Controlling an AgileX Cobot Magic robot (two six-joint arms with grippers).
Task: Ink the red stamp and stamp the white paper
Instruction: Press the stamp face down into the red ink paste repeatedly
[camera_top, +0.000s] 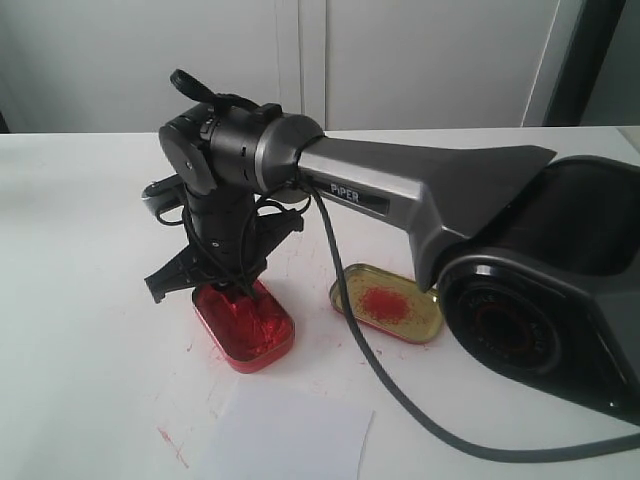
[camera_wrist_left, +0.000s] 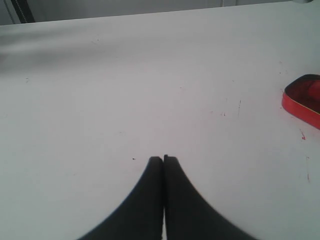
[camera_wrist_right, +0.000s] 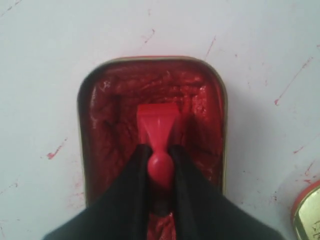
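Clamping 1 red stamp (camera_wrist_right: 157, 125), right fingers (camera_wrist_right: 129, 187) overhang 1 tin (camera_wrist_right: 115, 90).

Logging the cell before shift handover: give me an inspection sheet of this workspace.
Surface: white table, red ink smears.
Job's things: red stamp base-down in ink tin; white paper flat, no mark seen.
Clutter: gold lid, red smear inside.
Grippers: right gripper shut on stamp's knob; left gripper shut, empty, over bare table.
Cables: grey cable trails over table past lid.
Surroundings: pale wall panels behind.
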